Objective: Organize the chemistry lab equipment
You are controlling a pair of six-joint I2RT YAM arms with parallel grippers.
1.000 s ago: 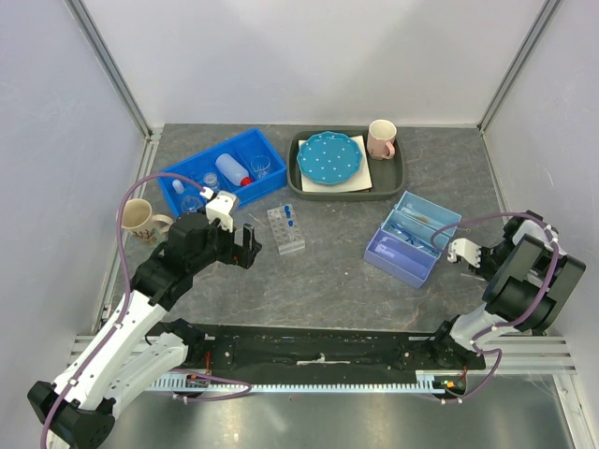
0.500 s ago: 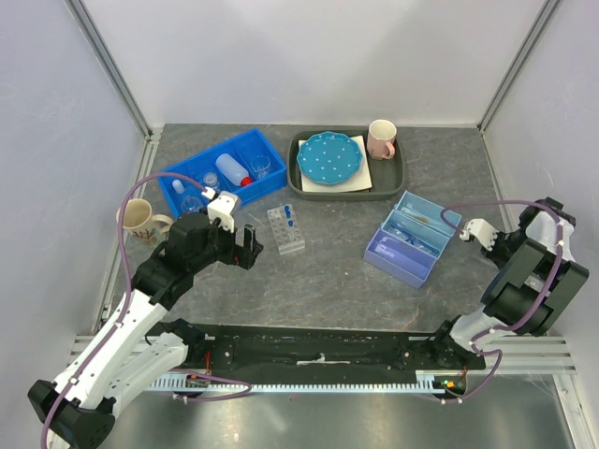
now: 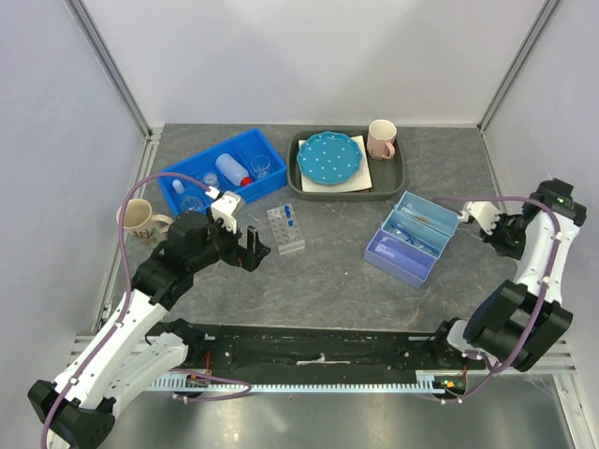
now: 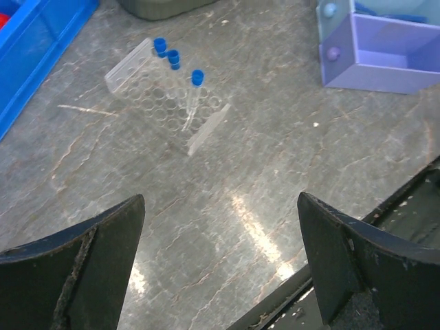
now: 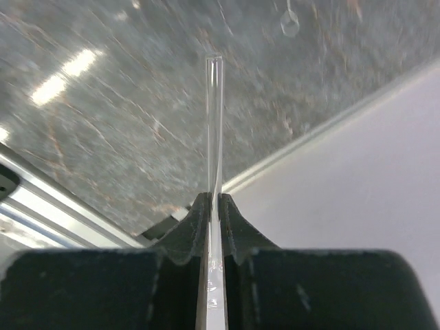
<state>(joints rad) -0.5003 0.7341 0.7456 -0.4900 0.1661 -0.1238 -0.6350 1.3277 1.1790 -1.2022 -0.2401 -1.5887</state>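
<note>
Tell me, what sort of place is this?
Probably a robot test cell staged as a chemistry bench: a test-tube rack with blue-capped tubes and a blue bin holding a squeeze bottle sit on an enclosed table. The dotted plate and pink mug hint at a mock-up.

Between the wide-spread fingers of the left gripper [image 4: 220, 213], on the grey bench [image 4: 275, 158]: a clear test-tube rack [image 4: 161, 96] holding three blue-capped tubes [image 4: 197, 77], the edge of a blue bin [image 4: 38, 45] top left, a lilac box [image 4: 381, 65] top right.
</note>
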